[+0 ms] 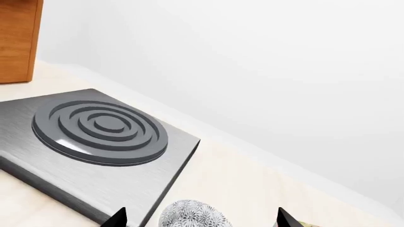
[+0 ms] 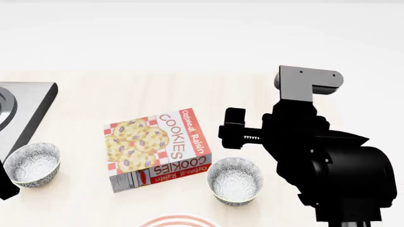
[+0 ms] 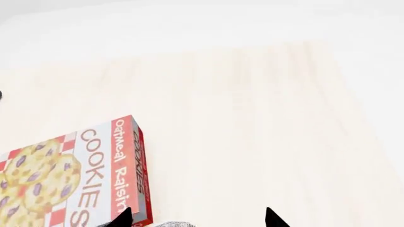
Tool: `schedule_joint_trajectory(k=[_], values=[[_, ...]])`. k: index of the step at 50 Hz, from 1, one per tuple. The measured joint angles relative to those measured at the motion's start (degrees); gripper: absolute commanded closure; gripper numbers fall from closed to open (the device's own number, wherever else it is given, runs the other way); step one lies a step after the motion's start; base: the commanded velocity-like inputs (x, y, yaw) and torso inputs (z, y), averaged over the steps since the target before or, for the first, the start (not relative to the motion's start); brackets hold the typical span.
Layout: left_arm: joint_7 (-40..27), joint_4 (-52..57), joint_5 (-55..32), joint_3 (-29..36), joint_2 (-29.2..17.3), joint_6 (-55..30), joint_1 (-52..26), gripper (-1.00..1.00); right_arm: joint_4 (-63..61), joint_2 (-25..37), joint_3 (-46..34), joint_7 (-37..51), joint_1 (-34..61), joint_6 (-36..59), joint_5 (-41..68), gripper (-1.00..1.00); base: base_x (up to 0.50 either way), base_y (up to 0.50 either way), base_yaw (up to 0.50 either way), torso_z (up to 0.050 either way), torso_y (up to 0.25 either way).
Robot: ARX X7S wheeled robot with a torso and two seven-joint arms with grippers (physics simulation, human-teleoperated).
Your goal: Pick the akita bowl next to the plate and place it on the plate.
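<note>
Two speckled black-and-white bowls stand on the pale counter. The akita bowl is the one just beyond the plate, whose red-ringed rim barely shows at the head view's bottom edge. My right arm hangs to the right of this bowl. In the right wrist view my right gripper is open, with a sliver of that bowl between its tips. The other bowl sits at far left beside the stove. My left gripper is open, straddling this bowl from above.
A cookie box lies flat between the two bowls, close to the akita bowl's left side. A grey stove plate with a ringed burner lies at the left. A wooden cabinet stands beyond it. A white wall backs the counter.
</note>
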Motion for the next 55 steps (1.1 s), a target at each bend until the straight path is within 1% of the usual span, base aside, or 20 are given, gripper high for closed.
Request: schedule_joint_trajectory(k=[20, 36, 44, 55], values=[[-0.3, -0.1, -0.3, 0.4, -0.3, 0.4, 0.0, -1.00, 22.5, -1.9, -5.0, -7.7, 8.1, -6.0, -3.5, -1.00, 0.00, 0.00, 0.00, 0.000, 0.000], [-0.5, -0.1, -0.6, 0.7, -0.5, 0.7, 0.2, -1.00, 39.8, -3.9, -6.9, -11.7, 14.0, -12.9, -6.4, -1.00, 0.00, 0.00, 0.00, 0.000, 0.000], [-0.7, -0.1, -0.8, 0.8, -0.7, 0.8, 0.2, -1.00, 44.6, -4.6, -5.9, -13.0, 15.4, -14.1, -8.9, -1.00, 0.00, 0.00, 0.00, 0.000, 0.000], [-0.9, -0.1, -1.0, 1.0, -0.8, 0.9, 0.3, -1.00, 47.2, -5.3, -2.2, -15.0, 15.7, -13.2, -13.6, -1.00, 0.00, 0.00, 0.00, 0.000, 0.000]])
